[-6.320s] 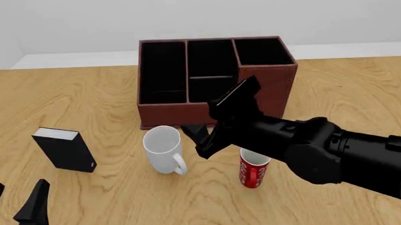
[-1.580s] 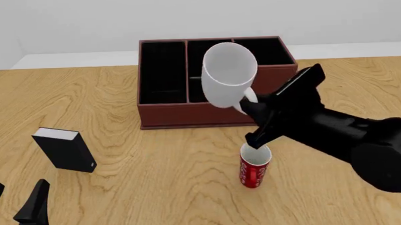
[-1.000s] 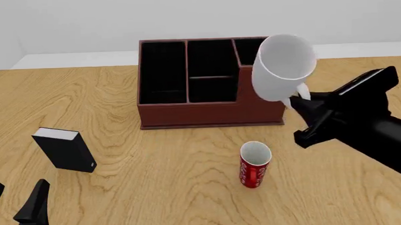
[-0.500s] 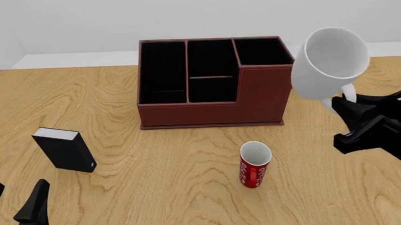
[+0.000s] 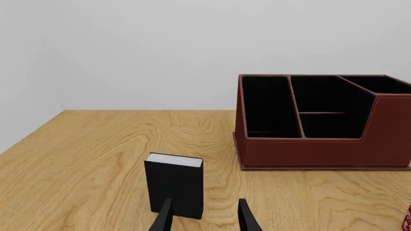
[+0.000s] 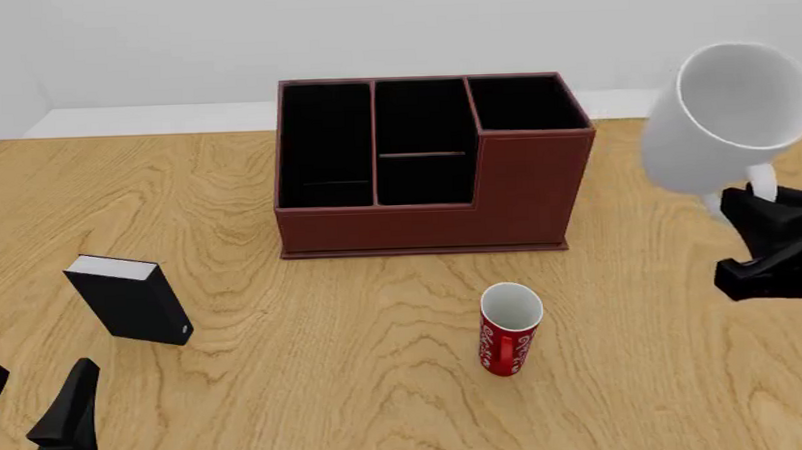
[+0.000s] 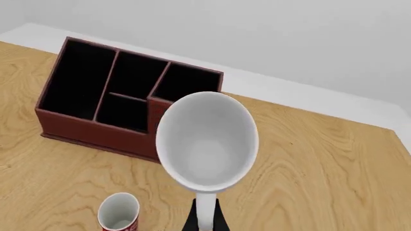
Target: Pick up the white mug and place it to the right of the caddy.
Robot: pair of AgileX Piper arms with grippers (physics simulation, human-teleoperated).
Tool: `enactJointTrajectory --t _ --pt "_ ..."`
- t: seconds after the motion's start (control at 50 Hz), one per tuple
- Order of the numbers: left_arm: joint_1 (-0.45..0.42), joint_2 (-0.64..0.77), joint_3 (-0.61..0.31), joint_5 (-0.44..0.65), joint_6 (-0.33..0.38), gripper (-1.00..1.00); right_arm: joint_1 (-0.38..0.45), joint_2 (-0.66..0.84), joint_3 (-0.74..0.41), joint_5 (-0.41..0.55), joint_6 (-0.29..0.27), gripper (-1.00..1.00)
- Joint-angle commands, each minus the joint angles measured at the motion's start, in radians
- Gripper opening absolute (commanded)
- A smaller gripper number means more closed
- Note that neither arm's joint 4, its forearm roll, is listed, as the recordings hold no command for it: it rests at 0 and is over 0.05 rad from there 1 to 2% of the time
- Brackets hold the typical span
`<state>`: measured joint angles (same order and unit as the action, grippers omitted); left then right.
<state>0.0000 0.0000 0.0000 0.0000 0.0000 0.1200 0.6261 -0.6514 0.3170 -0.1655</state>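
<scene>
Glossy white ceramic mug (image 6: pixel 728 115) moved rightward, past the reddish-brown rectangular caddy (image 6: pixel 430 168).
Right gripper (image 6: pixel 765 234) clamps its handle, airborne; left gripper (image 6: pixel 34 413) parted, empty.

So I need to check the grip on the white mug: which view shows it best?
The right wrist view: the white mug fills it, its handle pinched in the right tool. The front view shows the mug raised right of the caddy, with the grip only partly seen. The left wrist view misses it.
</scene>
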Motion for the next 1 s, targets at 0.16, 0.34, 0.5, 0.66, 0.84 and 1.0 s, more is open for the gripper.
enactJointTrajectory --t 0.16,0.34,0.5,0.66,0.84,1.0 --pt "0.000 0.000 0.000 0.000 0.000 1.00 -0.104 0.022 -0.004 -0.027 0.026 -1.00" --pt "0.000 0.000 0.000 0.000 0.000 1.00 -0.143 0.078 -0.004 -0.079 0.037 -1.00" --pt "0.000 0.000 0.000 0.000 0.000 1.00 -0.171 0.163 -0.011 -0.143 0.032 -1.00" --pt "0.000 0.000 0.000 0.000 0.000 1.00 -0.183 0.287 -0.066 -0.199 0.030 -1.00" --pt "0.000 0.000 0.000 0.000 0.000 1.00 -0.182 0.367 -0.123 -0.220 0.032 -1.00" --pt "0.000 0.000 0.000 0.000 0.000 1.00 -0.191 0.452 -0.158 -0.250 0.033 -1.00"
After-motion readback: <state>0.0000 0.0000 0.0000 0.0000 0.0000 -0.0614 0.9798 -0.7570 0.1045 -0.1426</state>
